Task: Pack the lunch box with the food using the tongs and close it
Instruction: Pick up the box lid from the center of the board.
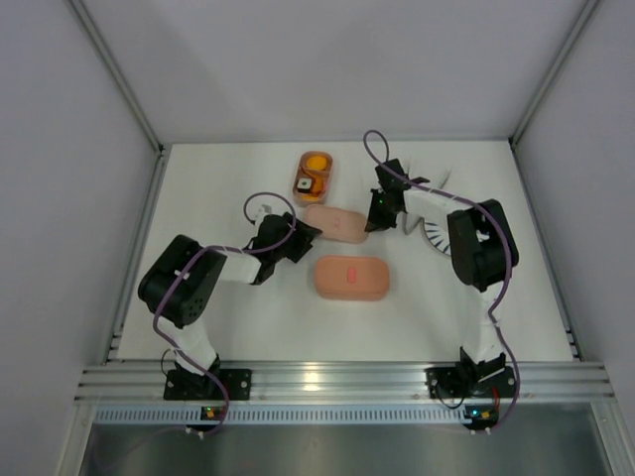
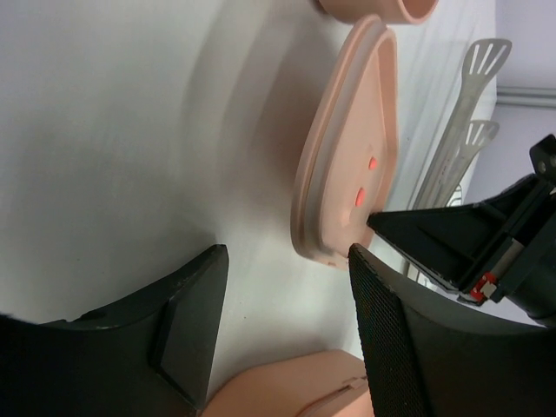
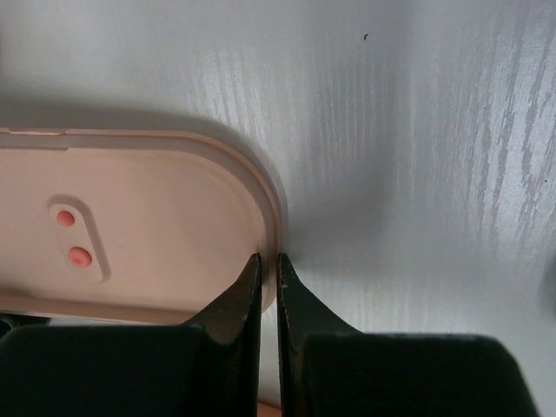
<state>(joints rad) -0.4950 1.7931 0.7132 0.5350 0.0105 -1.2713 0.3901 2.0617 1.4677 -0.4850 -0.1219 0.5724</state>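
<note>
A lunch box tray (image 1: 316,177) at the back holds the food, among it an orange piece (image 1: 317,162) and a sushi roll (image 1: 307,182). A flat pink lid (image 1: 334,222) lies just in front of it. My right gripper (image 3: 268,261) is shut on the right end of this lid's rim (image 3: 271,208). My left gripper (image 2: 288,252) stands open at the lid's (image 2: 347,165) left end, its fingers (image 2: 187,321) not touching it. A second pink oval piece (image 1: 351,278) sits nearer to me. The tongs (image 2: 473,104) lie beyond the lid, held by neither gripper.
A striped white plate (image 1: 437,236) lies at the right, partly under my right arm. Grey walls enclose the table on three sides. In the left wrist view the right gripper's body (image 2: 469,243) is close, on the far side of the lid.
</note>
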